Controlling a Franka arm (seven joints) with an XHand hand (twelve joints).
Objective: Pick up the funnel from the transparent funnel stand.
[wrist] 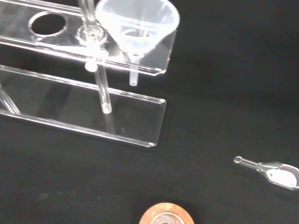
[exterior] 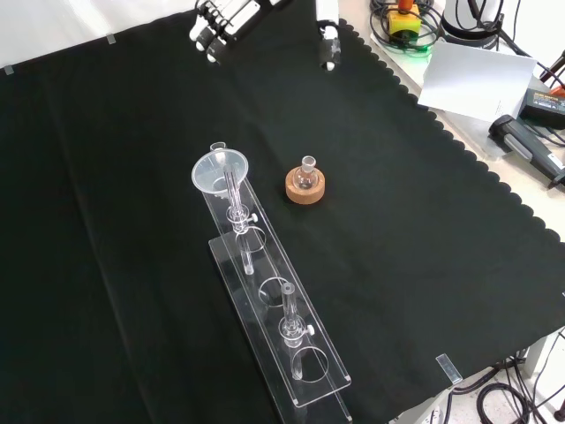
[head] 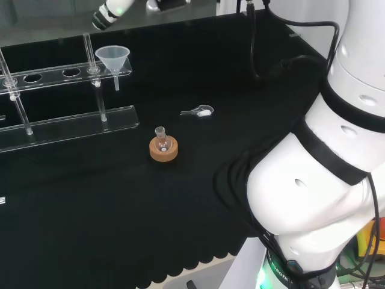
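Resting in the end hole of the transparent funnel stand (exterior: 265, 300), the funnel (exterior: 220, 171) sits upright. The hand (exterior: 219, 22) hovers well apart from it at the front view's top, fingers relaxed, holding nothing.

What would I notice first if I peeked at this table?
Probably the clear funnel sitting in the end hole of the see-through funnel stand, bright against the black cloth. Next, the tiny flask on its round cork ring, in front of the stand in the head view. The hand hangs open at the front view's top.
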